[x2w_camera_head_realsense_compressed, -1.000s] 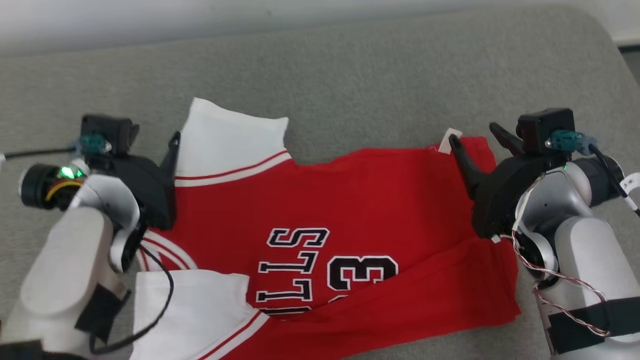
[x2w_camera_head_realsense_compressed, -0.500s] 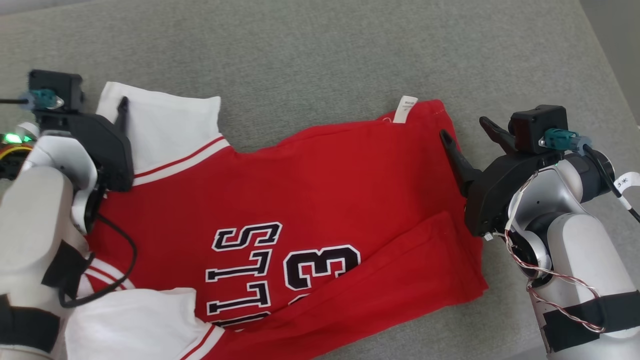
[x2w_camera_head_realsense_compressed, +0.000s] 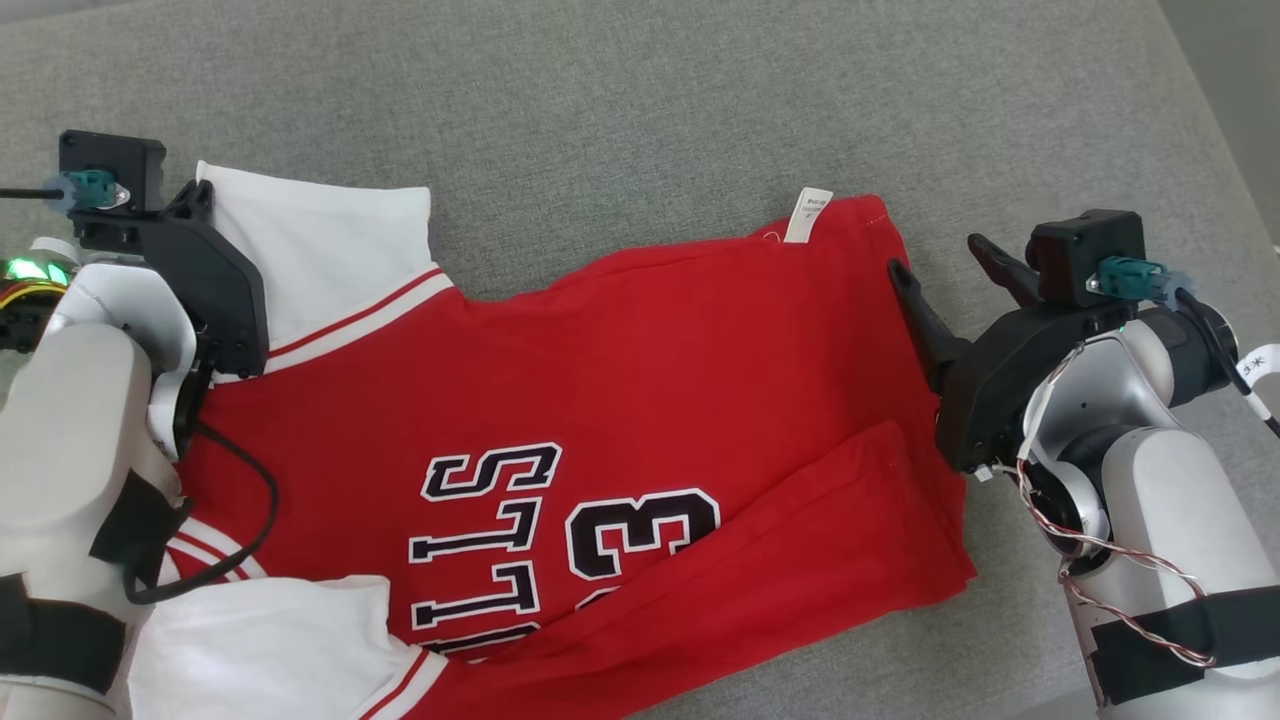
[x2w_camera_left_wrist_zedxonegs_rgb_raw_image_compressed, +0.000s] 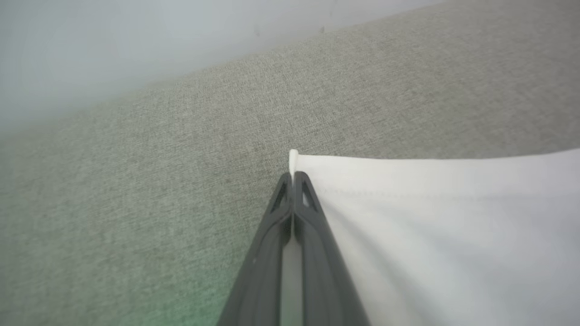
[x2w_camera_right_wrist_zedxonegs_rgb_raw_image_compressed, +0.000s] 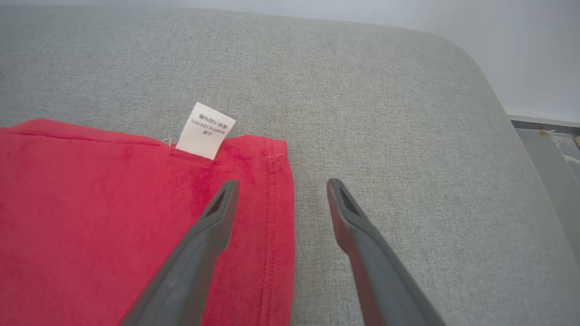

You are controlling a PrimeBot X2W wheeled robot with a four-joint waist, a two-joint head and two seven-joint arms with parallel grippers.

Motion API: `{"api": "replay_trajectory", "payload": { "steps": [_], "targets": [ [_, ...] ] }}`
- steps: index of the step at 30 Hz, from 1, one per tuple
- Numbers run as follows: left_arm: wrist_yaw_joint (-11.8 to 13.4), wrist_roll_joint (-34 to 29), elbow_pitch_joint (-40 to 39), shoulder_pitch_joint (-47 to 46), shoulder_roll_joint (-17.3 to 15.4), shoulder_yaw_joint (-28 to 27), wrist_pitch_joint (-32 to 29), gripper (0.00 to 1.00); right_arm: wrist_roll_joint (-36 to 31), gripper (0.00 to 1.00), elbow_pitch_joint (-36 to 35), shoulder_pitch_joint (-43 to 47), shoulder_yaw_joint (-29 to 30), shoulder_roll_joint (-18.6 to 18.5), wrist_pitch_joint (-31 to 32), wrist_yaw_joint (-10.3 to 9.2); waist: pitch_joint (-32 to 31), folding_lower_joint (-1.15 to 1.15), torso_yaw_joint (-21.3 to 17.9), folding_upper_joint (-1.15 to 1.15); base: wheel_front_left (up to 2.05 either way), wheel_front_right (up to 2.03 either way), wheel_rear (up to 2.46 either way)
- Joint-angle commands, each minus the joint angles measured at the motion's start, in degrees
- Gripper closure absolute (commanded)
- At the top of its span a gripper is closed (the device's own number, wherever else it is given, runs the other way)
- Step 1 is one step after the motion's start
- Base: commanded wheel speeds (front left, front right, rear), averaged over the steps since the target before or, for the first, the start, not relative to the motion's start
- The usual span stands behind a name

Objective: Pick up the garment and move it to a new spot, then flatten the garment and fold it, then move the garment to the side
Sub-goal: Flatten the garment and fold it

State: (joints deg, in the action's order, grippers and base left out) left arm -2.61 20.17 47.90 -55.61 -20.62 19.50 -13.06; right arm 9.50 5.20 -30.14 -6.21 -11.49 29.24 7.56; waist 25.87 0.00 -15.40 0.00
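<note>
writing: block letters "lls" and a "3" on the shirt (x2w_camera_head_realsense_compressed: 650, 380); tag (x2w_camera_right_wrist_zedxonegs_rgb_raw_image_compressed: 205, 131) print too small to read
shirt: red knit with a stitched hem, lying between both grippers on the grey woven cushion (x2w_camera_head_realsense_compressed: 640, 120)
left gripper (x2w_camera_left_wrist_zedxonegs_rgb_raw_image_compressed: 293, 179): fingers pressed together, pinching the white sleeve (x2w_camera_left_wrist_zedxonegs_rgb_raw_image_compressed: 430, 217) corner
right gripper (x2w_camera_right_wrist_zedxonegs_rgb_raw_image_compressed: 281, 183): fingers spread, one over the red hem, tag just beyond

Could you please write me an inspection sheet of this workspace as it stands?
Surface: grey woven cushion.
Job's things: red jersey spread out, near edge folded over; care label at its far edge.
Clutter: nothing seen.
Hands: left hand shut on a white sleeve corner; right hand open over the red hem.
Cables: black cable loops over the jersey by the left arm; twisted wires at the right wrist.
Surroundings: pale wall behind; floor strip beyond the cushion.
</note>
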Motion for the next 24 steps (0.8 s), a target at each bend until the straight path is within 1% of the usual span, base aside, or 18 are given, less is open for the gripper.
{"api": "replay_trajectory", "payload": {
  "steps": [1,6,8,9,13,15,20,21,22,23,24],
  "targets": [
    [-0.30,0.09,0.89,0.75,0.37,0.26,0.23,1.00,-0.26,0.00,-0.01,-0.19,-0.24,0.02,0.33,-0.12,0.16,0.00,0.17,0.00,0.00,0.00,0.00],
    [-2.46,1.96,0.18,-0.28,0.74,0.31,1.31,1.00,-0.84,0.00,0.69,-2.41,0.67,-1.61,3.58,-0.11,0.75,0.00,1.31,0.00,0.00,0.00,0.00],
    [-3.19,2.94,-0.41,-0.36,1.38,0.70,0.86,1.00,-1.62,0.00,1.65,-3.44,0.14,-3.44,5.71,-0.12,0.73,0.00,2.05,0.00,0.00,0.00,0.00],
    [-3.19,2.94,-0.41,-0.36,1.38,0.70,0.86,1.00,-1.62,0.00,1.65,-3.44,0.14,-3.44,5.71,-0.12,0.73,0.00,2.05,0.00,0.00,0.00,0.00],
    [-3.92,3.42,-1.87,-0.97,1.31,1.60,-0.07,1.00,-0.20,0.00,3.76,-6.55,-2.50,-6.35,9.09,-0.12,0.87,0.00,3.19,0.00,0.00,0.00,0.00],
    [-3.95,3.73,-2.59,-1.26,1.14,1.82,-0.37,1.00,-0.63,0.00,4.49,-8.38,-3.14,-7.56,9.75,-0.12,1.04,0.00,3.56,0.00,0.00,0.00,0.00],
    [-4.07,4.49,-4.40,-1.08,0.78,1.84,-0.76,1.00,-0.21,0.00,7.37,-11.88,-4.35,-7.39,10.64,-0.12,1.56,0.00,3.81,0.00,0.00,0.00,0.00],
    [-3.89,4.58,-4.80,-1.05,0.68,1.77,-0.91,1.00,-0.03,0.11,8.28,-12.43,-4.74,-7.19,10.87,-0.12,1.74,0.00,3.82,0.00,0.00,0.00,0.00],
    [-3.67,4.73,-5.17,-1.04,0.67,1.69,-1.10,1.00,0.19,0.15,9.25,-13.04,-5.04,-6.94,10.82,-0.12,1.94,0.00,3.85,0.00,0.00,0.00,0.00],
    [-3.47,4.95,-5.53,-1.05,0.67,1.58,-1.13,1.00,0.13,0.32,10.23,-13.59,-5.36,-6.87,10.74,-0.12,2.14,0.00,3.91,0.00,0.00,0.00,0.00],
    [-3.43,5.05,-5.96,-1.06,0.66,1.59,-1.21,1.00,0.23,0.40,11.13,-14.08,-5.79,-6.88,10.46,-0.12,2.35,0.00,3.99,0.00,0.00,0.00,0.00]
  ]
}}
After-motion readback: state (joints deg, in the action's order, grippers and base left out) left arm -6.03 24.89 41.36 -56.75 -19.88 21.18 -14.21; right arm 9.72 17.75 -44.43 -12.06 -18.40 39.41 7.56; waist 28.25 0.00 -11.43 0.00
